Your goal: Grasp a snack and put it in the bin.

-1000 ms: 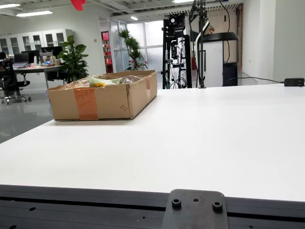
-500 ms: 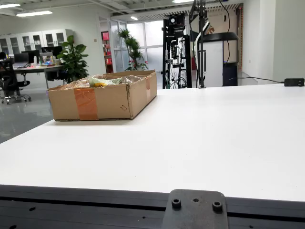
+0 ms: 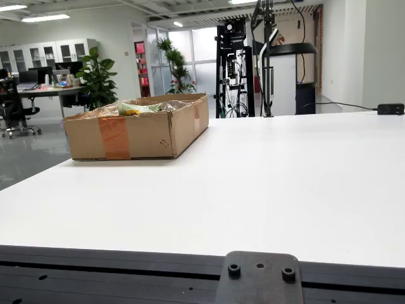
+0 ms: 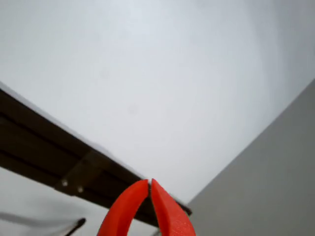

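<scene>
Far left on the white table (image 3: 285, 190) sits the tape-patched brown cardboard box (image 3: 136, 130), snack packets (image 3: 136, 109) inside; red gripper (image 4: 149, 183) closed, empty, above the table edge.

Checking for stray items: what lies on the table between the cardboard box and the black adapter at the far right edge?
Nothing: in the view from the side, the white table is bare between the cardboard box and the black adapter.

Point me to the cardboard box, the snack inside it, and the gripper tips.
cardboard box (image 3: 136, 134): side view, front wall.
snack (image 3: 131, 109): side view, yellow-green wrapper showing above the rim.
gripper (image 4: 149, 184): gripper view, where the red tips meet.
</scene>
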`<state>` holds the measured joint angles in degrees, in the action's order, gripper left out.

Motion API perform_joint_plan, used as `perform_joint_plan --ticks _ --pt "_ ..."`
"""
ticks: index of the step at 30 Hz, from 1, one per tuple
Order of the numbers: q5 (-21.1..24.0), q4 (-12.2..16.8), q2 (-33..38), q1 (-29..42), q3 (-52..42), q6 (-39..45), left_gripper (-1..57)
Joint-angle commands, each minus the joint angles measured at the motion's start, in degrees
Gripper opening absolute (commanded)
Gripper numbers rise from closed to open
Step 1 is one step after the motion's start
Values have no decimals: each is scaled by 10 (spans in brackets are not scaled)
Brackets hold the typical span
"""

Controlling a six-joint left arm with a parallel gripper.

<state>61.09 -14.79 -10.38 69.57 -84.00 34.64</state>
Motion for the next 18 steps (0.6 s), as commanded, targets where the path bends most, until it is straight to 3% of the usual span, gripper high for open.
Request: perform_joint_plan --ticks 1,7,18 --pt "-9 37 -2 -9 2 -47 -2" --pt "-11 62 2 -15 4 -90 -3" --pt "-7 70 5 -23 4 -94 2"
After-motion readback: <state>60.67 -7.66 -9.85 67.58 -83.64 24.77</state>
